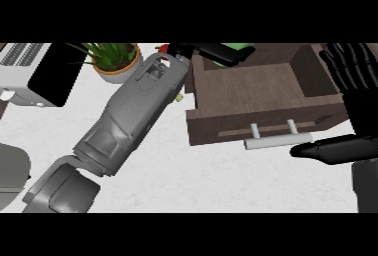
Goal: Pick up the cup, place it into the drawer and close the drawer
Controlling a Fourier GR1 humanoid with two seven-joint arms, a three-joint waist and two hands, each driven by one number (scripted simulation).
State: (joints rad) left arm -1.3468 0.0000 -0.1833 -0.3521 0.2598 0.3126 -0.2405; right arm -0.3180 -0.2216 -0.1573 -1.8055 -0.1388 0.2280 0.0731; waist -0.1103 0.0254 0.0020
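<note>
The green cup [241, 46] shows only partly at the top edge, above the far left corner of the open brown drawer [255, 85]. My left hand [212, 50] is curled round it and hides most of it; the grey left forearm stretches up from the lower left. The drawer's inside looks bare, and its pale bar handle [277, 140] faces me. My right hand [360, 102] stands open at the right edge beside the drawer, fingers straight up, with its thumb just right of the handle.
A potted plant [114, 57] stands at the back, left of my forearm. A white appliance [29, 75] sits at the far left and a grey rounded object [10, 172] at the lower left edge. Something small and red [163, 49] peeks out behind the wrist.
</note>
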